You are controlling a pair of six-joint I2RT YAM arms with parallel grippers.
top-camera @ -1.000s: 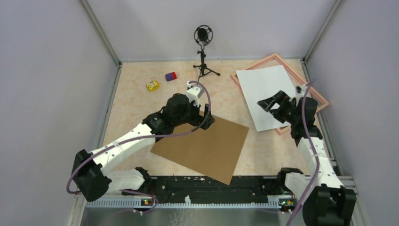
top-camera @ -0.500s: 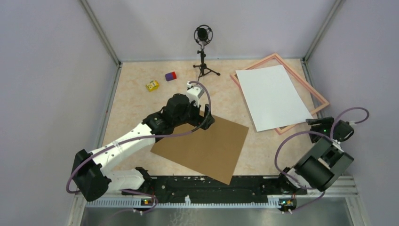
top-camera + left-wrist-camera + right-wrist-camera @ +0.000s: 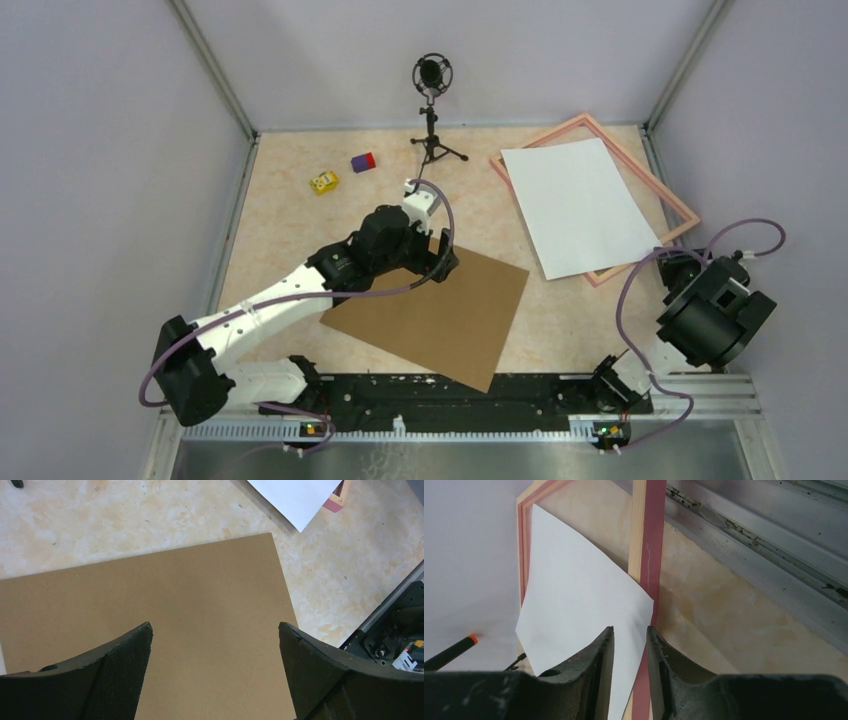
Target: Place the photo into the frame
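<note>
The photo (image 3: 580, 205) lies white side up at the back right, skewed across the pink frame (image 3: 545, 137), with its near corner over the frame's near border. My right gripper (image 3: 675, 264) is drawn back near the right wall, off the photo. In the right wrist view its jaws (image 3: 630, 628) stand a narrow gap apart with nothing between them, pointing at the photo (image 3: 574, 590) and the frame (image 3: 651, 540). My left gripper (image 3: 443, 255) hovers wide open over the brown backing board (image 3: 430, 315). The board (image 3: 200, 590) fills the space below its jaws (image 3: 214, 626).
A microphone on a small tripod (image 3: 431, 100) stands at the back centre. A yellow toy (image 3: 323, 182) and a purple and red block (image 3: 363, 162) lie at the back left. A metal rail (image 3: 749, 545) runs along the right wall. Enclosure walls bound the table.
My right arm has pulled back from over the photo to the right wall, and its jaws have narrowed. The left arm has shifted slightly over the board.
</note>
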